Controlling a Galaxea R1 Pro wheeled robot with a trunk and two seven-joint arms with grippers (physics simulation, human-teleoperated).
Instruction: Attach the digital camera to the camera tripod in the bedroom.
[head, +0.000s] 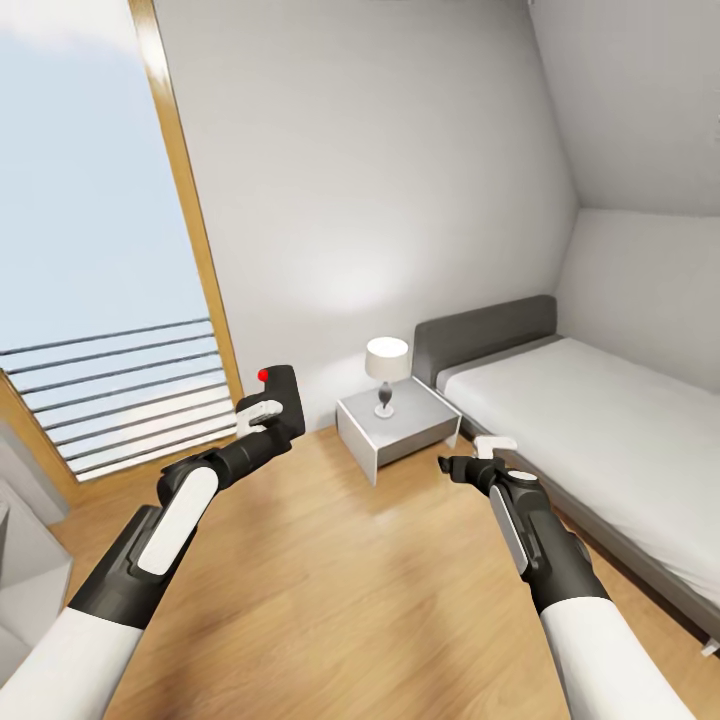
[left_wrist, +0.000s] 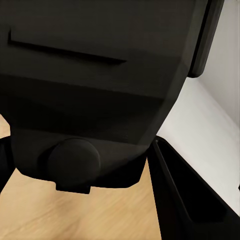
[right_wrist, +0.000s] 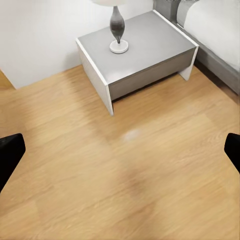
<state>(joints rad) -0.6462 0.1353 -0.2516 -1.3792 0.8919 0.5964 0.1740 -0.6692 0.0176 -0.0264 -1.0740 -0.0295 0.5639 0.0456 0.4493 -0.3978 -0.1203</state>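
My left gripper (head: 270, 415) is shut on the digital camera (head: 283, 397), a small dark box with a red button at its upper left, held up above the wood floor at the left. In the left wrist view the camera's dark body (left_wrist: 95, 85) looms close, with a black finger (left_wrist: 185, 195) beside it. My right gripper (head: 483, 458) hangs open over the floor near the bed, nothing between its fingers; its two dark fingertips (right_wrist: 9, 155) sit far apart at the picture's edges. The camera tripod is out of view.
A grey bedside table (head: 400, 425) with a small white lamp (head: 386, 365) stands against the white wall, also seen from the right wrist as a table (right_wrist: 145, 55). The grey bed (head: 600, 430) fills the right. A tall wood-framed window (head: 100, 250) is at the left.
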